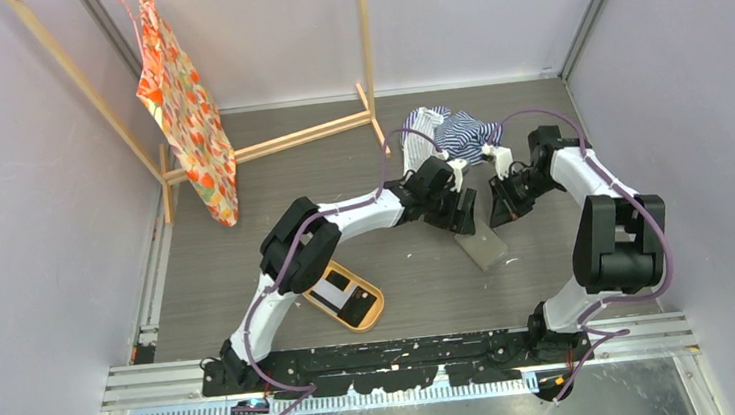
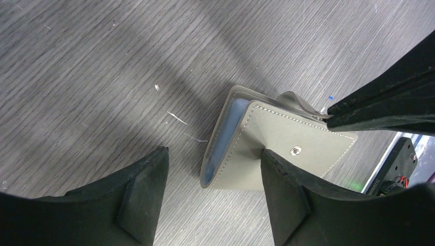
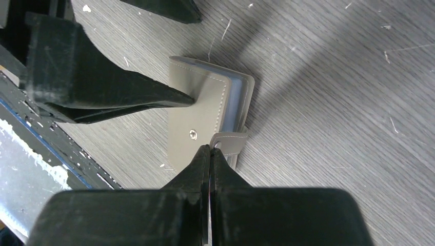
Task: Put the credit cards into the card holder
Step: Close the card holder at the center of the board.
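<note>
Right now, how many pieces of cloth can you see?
2. An orange patterned cloth hangs from the wooden frame at back left. A striped cloth lies crumpled at back centre, partly hidden by the arms, so that heap could hold more.

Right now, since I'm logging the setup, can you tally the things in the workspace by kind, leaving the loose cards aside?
Card holder: 1
Orange tray: 1
Striped cloth pile: 1
Patterned fabric: 1
Wooden rack: 1
Total: 5

table [image 1: 248, 268]: grey wood-grain | on it: card holder [image 1: 481, 246], orange tray [image 1: 349, 295], striped cloth [image 1: 457, 131], wooden frame [image 1: 277, 140]
</note>
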Robot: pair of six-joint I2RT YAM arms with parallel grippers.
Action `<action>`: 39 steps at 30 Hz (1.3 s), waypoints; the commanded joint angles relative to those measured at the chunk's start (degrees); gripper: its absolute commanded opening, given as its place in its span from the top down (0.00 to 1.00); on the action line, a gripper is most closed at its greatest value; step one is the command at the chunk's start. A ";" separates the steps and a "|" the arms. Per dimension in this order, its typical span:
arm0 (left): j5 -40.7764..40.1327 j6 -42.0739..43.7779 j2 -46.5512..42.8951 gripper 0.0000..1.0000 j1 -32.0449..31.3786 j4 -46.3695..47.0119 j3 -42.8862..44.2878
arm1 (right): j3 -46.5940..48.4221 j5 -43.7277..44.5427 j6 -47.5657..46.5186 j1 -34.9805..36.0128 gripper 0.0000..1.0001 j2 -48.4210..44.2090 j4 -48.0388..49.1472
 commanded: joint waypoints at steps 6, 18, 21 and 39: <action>-4.33 -0.18 3.92 0.36 -2.22 -9.55 4.31 | 3.30 -4.62 -7.12 0.20 0.99 2.96 -5.55; -3.99 -2.44 5.75 0.42 -2.27 -12.04 5.51 | 2.51 -2.18 -9.58 2.73 0.99 5.81 -7.38; -3.27 -3.68 5.18 0.43 -2.27 -10.91 4.37 | 1.80 -0.56 -6.27 4.24 0.99 5.42 -4.70; -3.43 -14.44 -17.24 0.27 1.28 20.09 -24.25 | 0.82 6.61 0.56 5.94 0.99 8.36 0.01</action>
